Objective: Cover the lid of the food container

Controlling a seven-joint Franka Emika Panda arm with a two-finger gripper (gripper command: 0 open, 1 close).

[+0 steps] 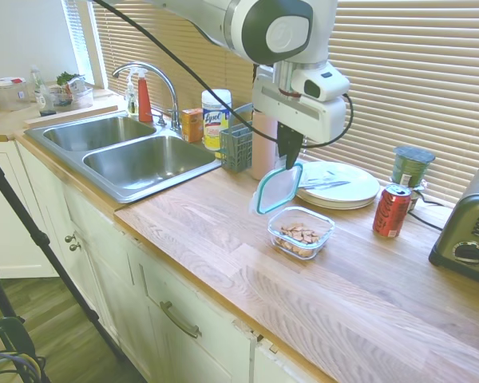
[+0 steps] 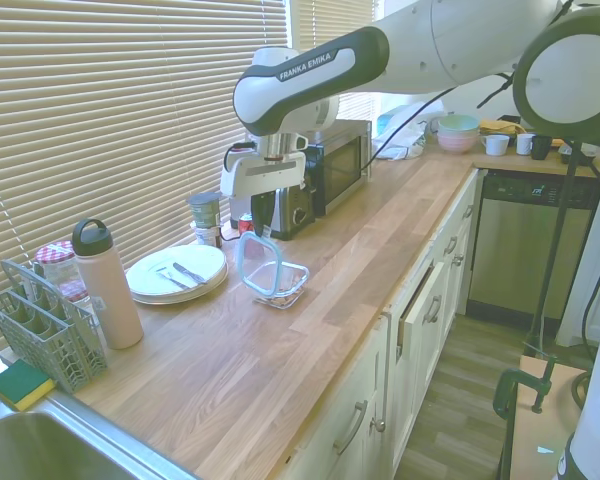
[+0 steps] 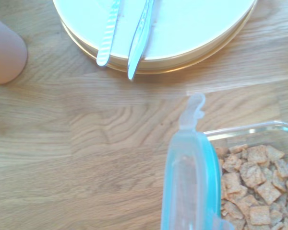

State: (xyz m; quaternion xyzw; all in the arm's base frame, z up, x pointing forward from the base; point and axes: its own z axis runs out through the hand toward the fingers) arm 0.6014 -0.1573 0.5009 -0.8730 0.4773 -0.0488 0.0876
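A white robot arm reaches down over a kitchen counter, its gripper (image 1: 288, 162) pointing straight down with fingers pinched on a lid (image 1: 278, 189).
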